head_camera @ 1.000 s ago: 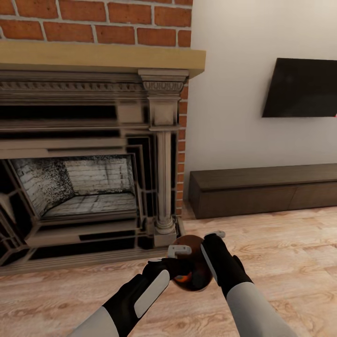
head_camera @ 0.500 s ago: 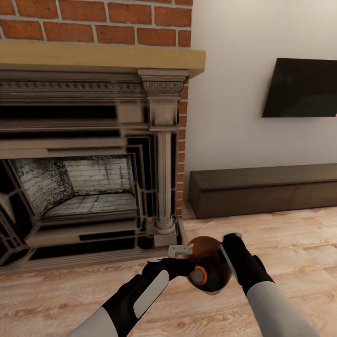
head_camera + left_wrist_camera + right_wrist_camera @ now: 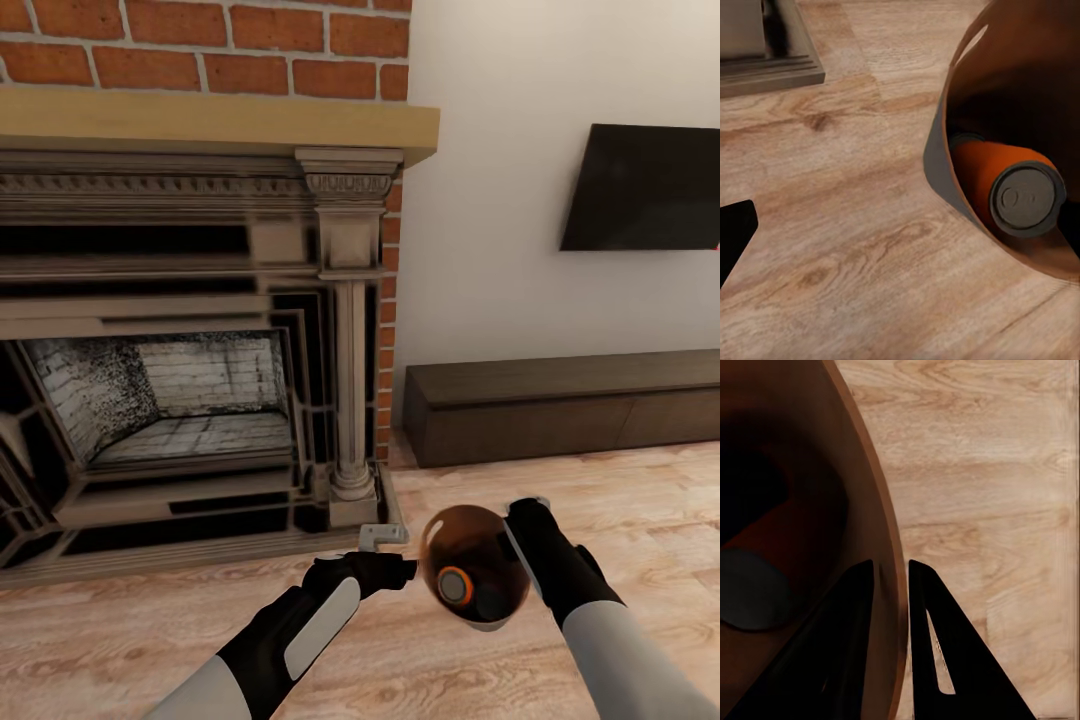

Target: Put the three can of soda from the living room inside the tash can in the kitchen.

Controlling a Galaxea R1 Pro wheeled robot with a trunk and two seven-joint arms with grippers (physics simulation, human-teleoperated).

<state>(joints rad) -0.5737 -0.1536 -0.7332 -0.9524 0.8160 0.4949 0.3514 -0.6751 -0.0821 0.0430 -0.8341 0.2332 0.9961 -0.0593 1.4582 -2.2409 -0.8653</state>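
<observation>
The robot faces a red-brick fireplace (image 3: 200, 300) with a pale wooden mantel (image 3: 220, 120), and to its right a white wall carrying a black wall-mounted TV (image 3: 645, 188) above a long dark-brown low cabinet (image 3: 560, 405). The floor is light wood planking (image 3: 650, 500).

The right gripper (image 3: 891, 585) holds the small round tapered bin, grey-brown outside and orange-brown inside (image 3: 470, 575), off the floor: in the right wrist view its two black fingers (image 3: 937, 645) sit one on each side of the bin's thin wall, so the jaws are clamped on the rim. In the head view the bin hangs tilted, its mouth turned toward the camera, just beside the right forearm and in front of the fireplace's base.

Inside the bin lies a small orange cylindrical drink can with a grey metal top (image 3: 1016, 191), on its side against the inner wall, its top facing the opening; the head view shows it as an orange ring around a grey disc (image 3: 455, 584). The right wrist view shows a dim reddish shape deep in the bin; whether more cans lie there cannot be told.

The left gripper (image 3: 385, 555) hovers just to the left of the bin, apart from it, with nothing between its fingers; its jaws look released.
</observation>
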